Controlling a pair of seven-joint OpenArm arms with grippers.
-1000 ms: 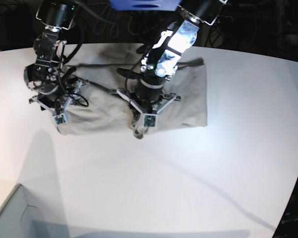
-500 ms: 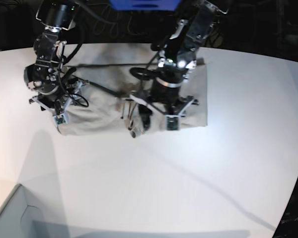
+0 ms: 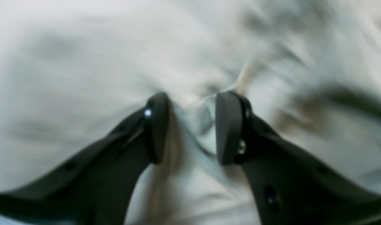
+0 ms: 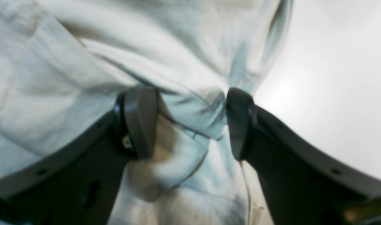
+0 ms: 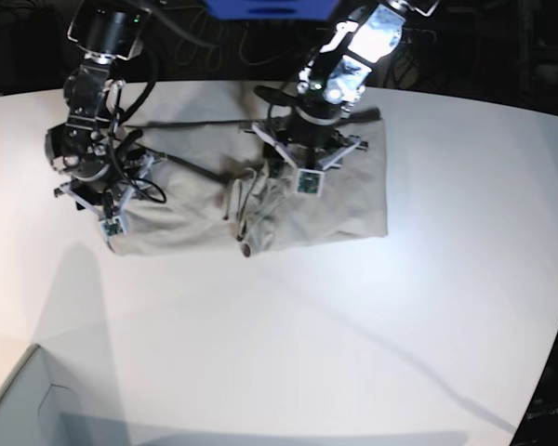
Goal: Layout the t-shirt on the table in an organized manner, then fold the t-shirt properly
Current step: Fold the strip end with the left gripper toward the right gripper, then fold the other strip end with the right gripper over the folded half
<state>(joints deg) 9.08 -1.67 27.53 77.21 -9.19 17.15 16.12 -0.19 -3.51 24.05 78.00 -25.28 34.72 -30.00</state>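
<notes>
Looking down from your left end effector, the t-shirt lies directly beneath it, long axis running sideways across the desk toward your right end effector. Both stand part open, straddling cloth; whether the right one pinches the bunched fold at the shirt's far end, I cannot tell. The left sits nearer the middle ridge.

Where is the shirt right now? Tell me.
In the base view the shirt lies bunched on the far half of the table, left of centre, under both arms; a grey box corner sits at the near left.
</notes>
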